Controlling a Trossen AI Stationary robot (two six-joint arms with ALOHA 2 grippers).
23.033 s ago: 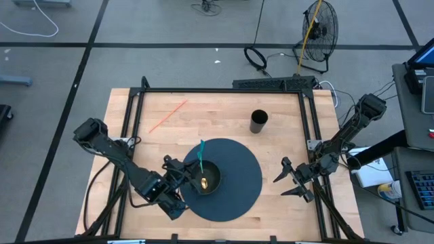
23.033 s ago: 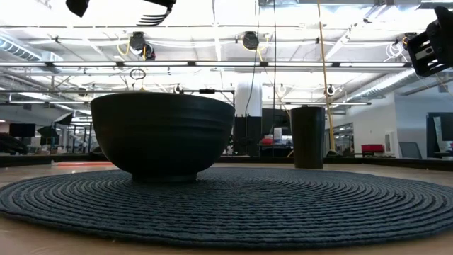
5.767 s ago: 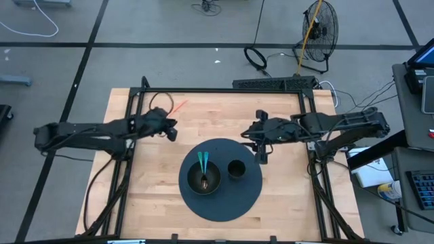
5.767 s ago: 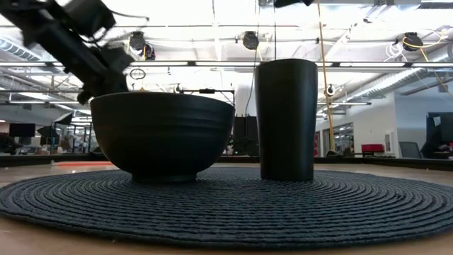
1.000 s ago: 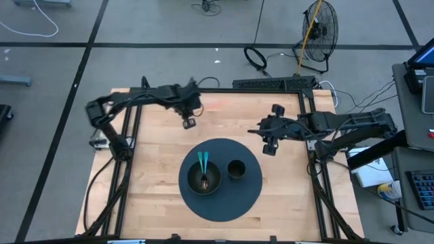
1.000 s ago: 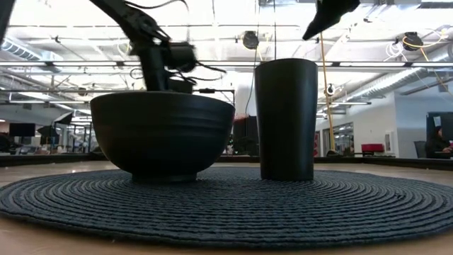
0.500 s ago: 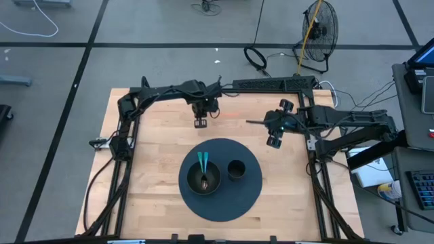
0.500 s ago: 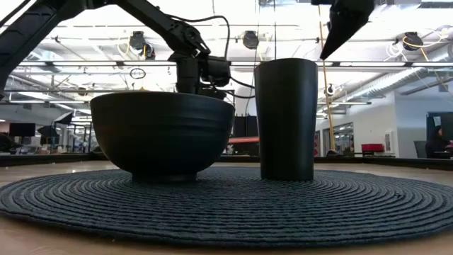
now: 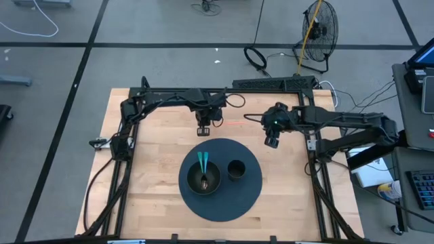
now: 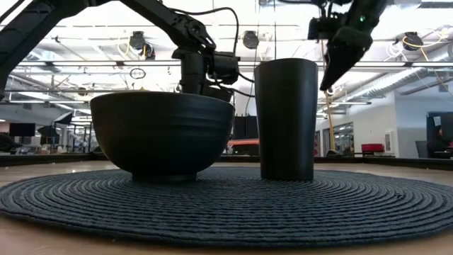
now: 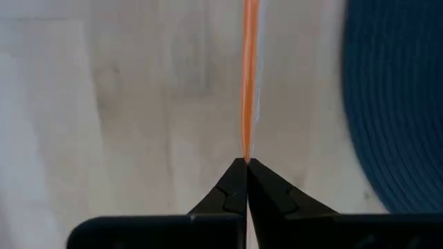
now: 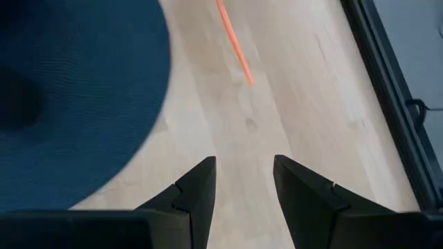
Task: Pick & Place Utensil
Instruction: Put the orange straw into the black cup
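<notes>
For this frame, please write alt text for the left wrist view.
The left gripper is shut on the end of a thin orange straw that runs straight up the picture above the pale wooden table. The edge of a dark blue woven mat curves along one side.

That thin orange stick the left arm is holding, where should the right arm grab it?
Probably near its free end, which points toward the open right tool, coming down from above with fingers across its length. The orange stick is thin and straight, and the left tool is shut on the opposite end.
</notes>
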